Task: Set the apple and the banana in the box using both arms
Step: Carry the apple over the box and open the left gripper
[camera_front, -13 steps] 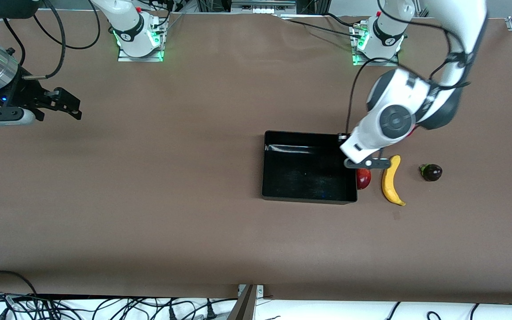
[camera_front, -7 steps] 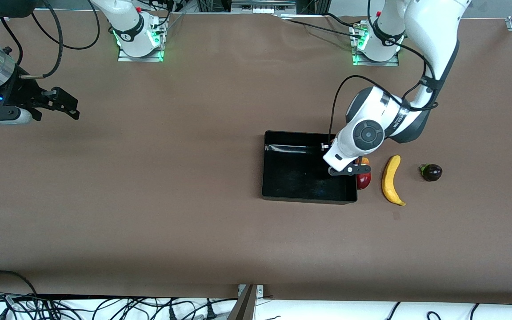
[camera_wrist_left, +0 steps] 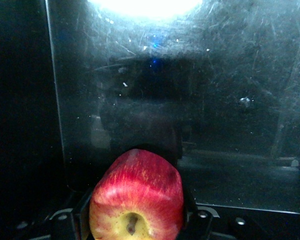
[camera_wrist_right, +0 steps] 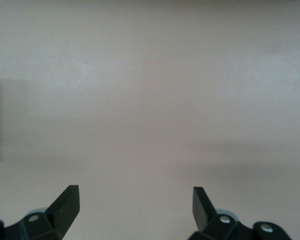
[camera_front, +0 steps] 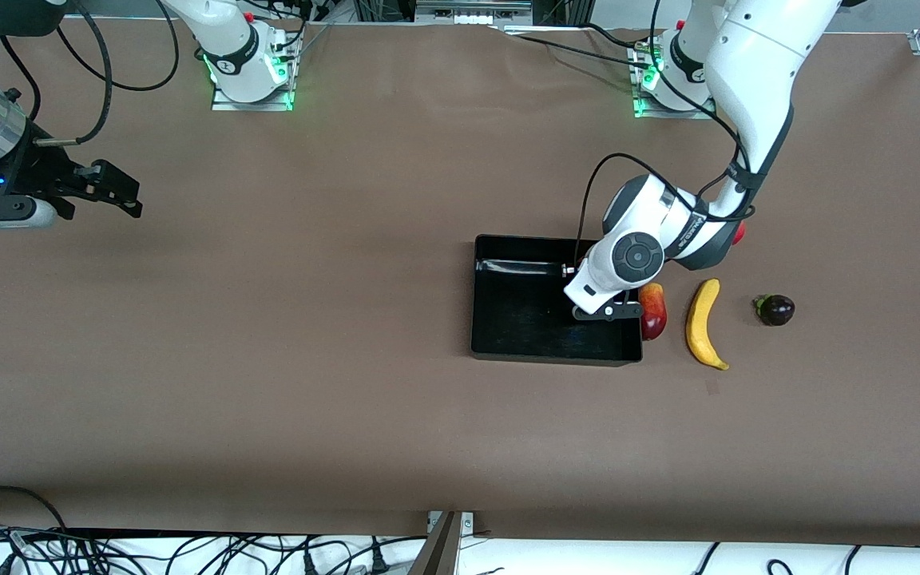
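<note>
My left gripper is shut on the apple, red with a yellow stem dimple, gripped on both sides. It holds the apple low over the black box, at the box's end toward the left arm. The box's glossy floor fills the left wrist view. In the front view the wrist hides the apple. The yellow banana lies on the table, apart from the box on its left-arm side. My right gripper is open and empty over bare table at the right arm's end, waiting.
A red-yellow mango lies against the box's outer wall, between box and banana. A dark purple fruit lies past the banana toward the left arm's end. A red fruit peeks out from under the left forearm.
My left arm has swung from above the mango and banana to over the box, carrying the apple lower. The right gripper has barely shifted.
</note>
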`<act>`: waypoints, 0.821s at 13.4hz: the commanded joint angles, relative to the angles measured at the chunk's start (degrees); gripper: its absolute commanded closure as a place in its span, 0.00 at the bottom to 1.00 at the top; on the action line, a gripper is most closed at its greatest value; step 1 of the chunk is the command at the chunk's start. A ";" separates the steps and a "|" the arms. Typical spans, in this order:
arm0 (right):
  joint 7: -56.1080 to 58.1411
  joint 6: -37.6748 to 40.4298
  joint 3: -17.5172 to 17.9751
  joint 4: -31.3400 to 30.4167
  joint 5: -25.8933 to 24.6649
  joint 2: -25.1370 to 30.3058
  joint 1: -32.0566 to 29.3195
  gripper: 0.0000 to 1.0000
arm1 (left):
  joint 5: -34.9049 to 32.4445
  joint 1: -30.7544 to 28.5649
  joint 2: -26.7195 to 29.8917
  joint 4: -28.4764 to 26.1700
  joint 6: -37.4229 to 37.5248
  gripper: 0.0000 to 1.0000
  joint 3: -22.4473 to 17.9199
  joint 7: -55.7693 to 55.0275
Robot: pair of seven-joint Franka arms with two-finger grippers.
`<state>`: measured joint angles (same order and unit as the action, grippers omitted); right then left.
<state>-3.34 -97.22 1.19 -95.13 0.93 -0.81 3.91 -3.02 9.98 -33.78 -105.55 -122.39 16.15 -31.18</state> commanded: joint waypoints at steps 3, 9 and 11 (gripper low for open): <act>0.26 0.54 0.21 1.61 -0.75 -0.78 -0.57 0.00 | -0.50 0.48 3.61 2.27 4.59 0.00 -0.94 -0.82; 0.17 -0.34 0.30 1.61 -0.66 -0.86 -0.48 0.00 | -9.79 -6.18 4.43 15.72 17.01 0.00 -7.27 2.78; 0.17 -0.78 0.30 1.61 -0.75 -1.30 -0.48 0.00 | -10.78 -10.57 0.75 17.12 16.05 0.00 -7.19 12.57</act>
<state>-3.34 -98.02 1.17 -95.00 0.93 -1.08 3.86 -12.32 2.44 -28.47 -91.17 -106.33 8.58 -25.86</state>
